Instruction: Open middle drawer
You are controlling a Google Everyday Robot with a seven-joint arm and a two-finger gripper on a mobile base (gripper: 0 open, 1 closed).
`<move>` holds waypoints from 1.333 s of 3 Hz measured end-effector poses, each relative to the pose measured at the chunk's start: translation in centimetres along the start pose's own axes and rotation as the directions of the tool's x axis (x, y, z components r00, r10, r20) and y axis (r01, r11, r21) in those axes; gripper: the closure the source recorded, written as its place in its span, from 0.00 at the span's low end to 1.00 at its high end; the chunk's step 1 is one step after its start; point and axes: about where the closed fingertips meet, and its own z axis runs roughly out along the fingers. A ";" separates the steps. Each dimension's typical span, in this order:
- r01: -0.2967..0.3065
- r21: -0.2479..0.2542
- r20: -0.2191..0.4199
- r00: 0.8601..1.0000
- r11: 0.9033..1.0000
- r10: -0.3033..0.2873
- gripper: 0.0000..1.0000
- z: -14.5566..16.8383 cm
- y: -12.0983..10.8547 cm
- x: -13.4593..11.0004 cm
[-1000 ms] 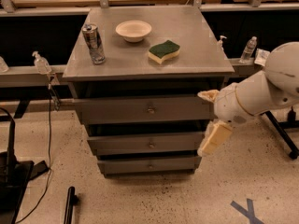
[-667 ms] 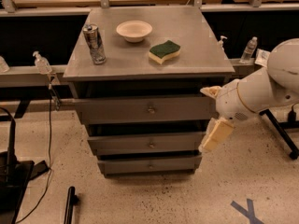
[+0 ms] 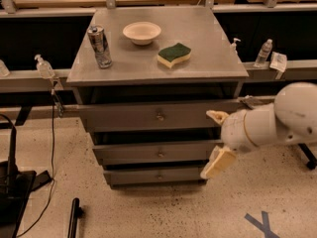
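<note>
My gripper (image 3: 208, 144), fingers spread apart, has dipped lower at the middle drawer's (image 3: 129, 152) right end, short of its knob (image 3: 160, 154).

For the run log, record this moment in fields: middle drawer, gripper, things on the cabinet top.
middle drawer: shut, no tray showing, knob untouched
gripper: open, at the right end of the drawer fronts, away from the knob
cabinet top: can, bowl, sponge
</note>
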 end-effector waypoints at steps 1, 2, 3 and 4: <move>-0.044 0.032 0.081 0.996 0.999 0.041 0.00 7.2 -0.7 3.8; -0.094 0.098 0.113 0.990 0.991 0.083 0.00 10.3 -2.4 5.9; -0.094 0.097 0.113 0.990 0.991 0.083 0.00 10.4 -2.4 5.9; -0.042 -0.020 0.049 0.998 0.999 0.043 0.00 14.4 -0.7 8.0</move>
